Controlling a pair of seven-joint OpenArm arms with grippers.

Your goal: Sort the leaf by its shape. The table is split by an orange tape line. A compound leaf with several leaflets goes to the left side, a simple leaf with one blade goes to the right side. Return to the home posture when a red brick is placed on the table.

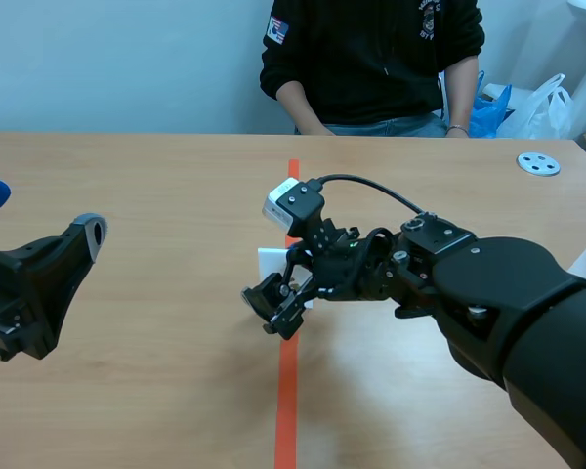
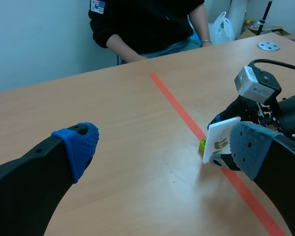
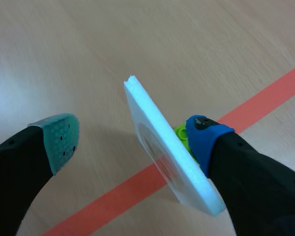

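Black arms (image 1: pixel 527 293), blue dotted pads (image 2: pixel 81 142), black cable (image 1: pixel 371 186)

The table (image 1: pixel 156 244) was pale tan with a faint wood grain, crossed by an orange-red tape line (image 1: pixel 289 410). The card (image 2: pixel 221 137) was white, printed with a dark green leaf (image 2: pixel 219 144); a lime-green block (image 2: pixel 202 144) showed just behind it. The left gripper (image 2: pixel 162 140) was black, with dotted blue pads (image 2: pixel 81 145). The right gripper (image 3: pixel 130 135) was black too, with one teal pad (image 3: pixel 61 135) dotted dark and one plain bright blue (image 3: pixel 204 135). A box (image 1: pixel 291 203) on the right arm was white and grey. The disc (image 1: pixel 538 163) was light grey, the person's top (image 1: pixel 371 49) black, and the bag (image 1: pixel 547 103) white
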